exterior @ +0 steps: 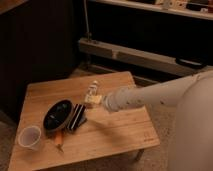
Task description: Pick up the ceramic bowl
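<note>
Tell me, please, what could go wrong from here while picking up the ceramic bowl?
The gripper hovers open; the flat black ribbed object lies between it and the ceramic bowl, so reaching across may knock it. The bowl is shallow and glossy, so the jaws might slip off its rim.

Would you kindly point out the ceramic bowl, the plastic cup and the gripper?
ceramic bowl (57,115), camera view, dark inside
plastic cup (29,137), camera view, open top
gripper (92,94), camera view, its front end, over the table, beside the bowl
</note>
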Motion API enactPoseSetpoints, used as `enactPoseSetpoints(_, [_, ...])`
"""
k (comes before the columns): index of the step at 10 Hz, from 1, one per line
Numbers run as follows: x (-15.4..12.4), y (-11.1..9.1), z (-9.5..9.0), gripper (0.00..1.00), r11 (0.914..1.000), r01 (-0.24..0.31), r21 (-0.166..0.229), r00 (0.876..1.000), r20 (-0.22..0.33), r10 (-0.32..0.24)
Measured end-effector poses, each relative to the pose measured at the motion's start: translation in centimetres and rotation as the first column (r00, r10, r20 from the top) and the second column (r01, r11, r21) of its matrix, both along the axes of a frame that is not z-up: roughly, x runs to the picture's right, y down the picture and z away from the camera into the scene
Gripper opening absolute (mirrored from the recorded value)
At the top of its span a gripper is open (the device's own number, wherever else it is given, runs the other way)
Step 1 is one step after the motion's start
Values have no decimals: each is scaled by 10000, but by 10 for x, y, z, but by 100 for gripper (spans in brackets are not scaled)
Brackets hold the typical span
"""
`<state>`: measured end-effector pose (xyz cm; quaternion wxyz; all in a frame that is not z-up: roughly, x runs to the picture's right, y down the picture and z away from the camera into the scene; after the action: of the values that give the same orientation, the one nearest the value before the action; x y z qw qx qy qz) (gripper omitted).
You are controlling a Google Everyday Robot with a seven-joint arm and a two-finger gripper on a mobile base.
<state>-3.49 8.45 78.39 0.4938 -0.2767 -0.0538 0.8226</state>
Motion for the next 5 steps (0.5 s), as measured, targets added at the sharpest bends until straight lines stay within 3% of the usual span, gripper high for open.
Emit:
enactPoseSetpoints(2, [-9,-10,-9,80,9994,278,213,9996,-9,-277])
enactPoseSetpoints(3, [-29,-27,-23,80,9971,666,358,9978,-83,-663])
enactPoseSetpoints(5, [-56,-51,-35,80,9928,1169,243,9921,-481,-1156])
